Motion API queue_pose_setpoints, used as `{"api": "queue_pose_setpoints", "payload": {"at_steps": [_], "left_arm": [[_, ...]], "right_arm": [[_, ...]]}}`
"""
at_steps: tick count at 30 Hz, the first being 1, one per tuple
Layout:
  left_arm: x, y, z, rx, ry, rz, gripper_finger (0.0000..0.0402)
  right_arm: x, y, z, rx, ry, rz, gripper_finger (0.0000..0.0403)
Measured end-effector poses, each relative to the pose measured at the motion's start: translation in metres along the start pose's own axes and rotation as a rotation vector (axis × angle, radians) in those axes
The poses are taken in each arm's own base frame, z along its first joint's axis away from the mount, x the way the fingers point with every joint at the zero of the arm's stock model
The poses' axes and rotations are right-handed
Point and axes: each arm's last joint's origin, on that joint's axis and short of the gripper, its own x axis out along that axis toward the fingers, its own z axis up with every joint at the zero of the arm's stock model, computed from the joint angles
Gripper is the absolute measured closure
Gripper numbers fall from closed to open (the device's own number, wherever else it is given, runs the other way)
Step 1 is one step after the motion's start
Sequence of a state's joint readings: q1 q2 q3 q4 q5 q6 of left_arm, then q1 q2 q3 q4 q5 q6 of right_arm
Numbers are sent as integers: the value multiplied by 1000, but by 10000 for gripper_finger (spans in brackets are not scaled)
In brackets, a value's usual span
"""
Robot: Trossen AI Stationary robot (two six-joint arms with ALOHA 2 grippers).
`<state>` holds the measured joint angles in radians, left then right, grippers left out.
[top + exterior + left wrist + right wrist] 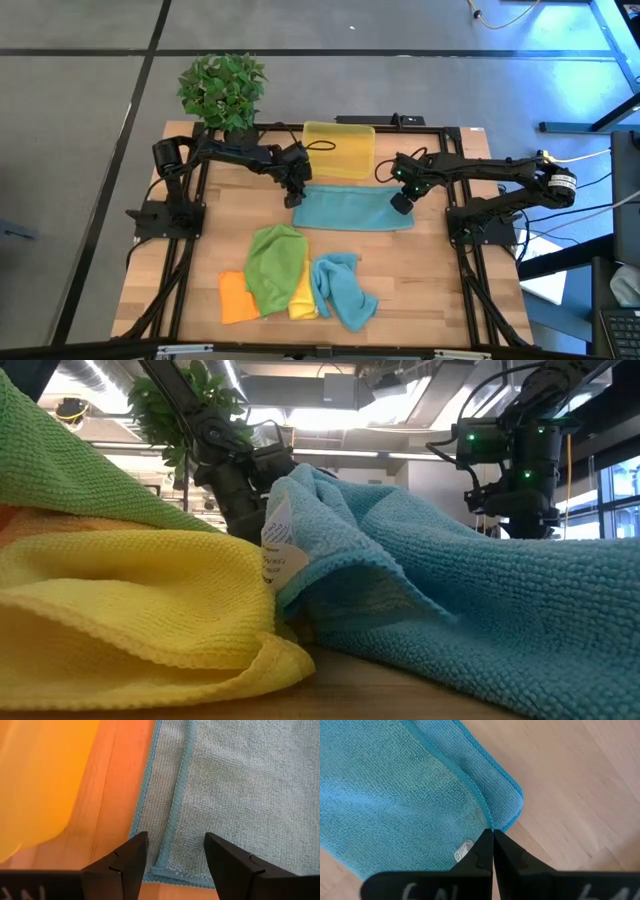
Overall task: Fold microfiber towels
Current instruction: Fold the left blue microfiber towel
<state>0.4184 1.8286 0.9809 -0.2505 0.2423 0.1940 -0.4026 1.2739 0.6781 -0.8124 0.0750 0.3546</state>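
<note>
A teal-blue towel (352, 210) lies folded flat mid-table, just near of the yellow bin (338, 150). My left gripper (294, 197) stands open at its far left corner; in the left wrist view its fingers (175, 855) straddle the upper layer's hem (172, 820). My right gripper (402, 203) is shut over the towel's right end, its tips (493, 837) at the hem close to the rounded corner (517, 800). Green (275, 265), orange (235, 297), yellow (303, 298) and teal (340, 290) towels lie heaped near the front edge. My left gripper slants down over the folded towel's far left corner (165, 870), one finger on each side of the hem; I cannot tell whether the tips touch the cloth. My right gripper points down with shut tips at the towel's right edge (487, 822); the towel lies flat, and whether they touch cannot be told.
A potted plant (222, 88) stands at the far left corner behind the left arm. In the low view the heaped yellow (130, 590), green (60, 460) and teal (480, 580) towels fill the foreground. Bare wood lies right of the folded towel and the heap.
</note>
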Motion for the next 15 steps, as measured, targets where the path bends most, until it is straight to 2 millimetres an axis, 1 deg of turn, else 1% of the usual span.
{"api": "queue_pose_setpoints", "payload": {"at_steps": [8,11,15], "left_arm": [[3,-10,2,93,22,73,231],[3,-12,2,111,27,87,250],[3,-12,2,112,26,87,286]], "right_arm": [[0,0,0,0,0,0,398],[0,0,0,0,0,0,398],[0,0,0,0,0,0,398]]}}
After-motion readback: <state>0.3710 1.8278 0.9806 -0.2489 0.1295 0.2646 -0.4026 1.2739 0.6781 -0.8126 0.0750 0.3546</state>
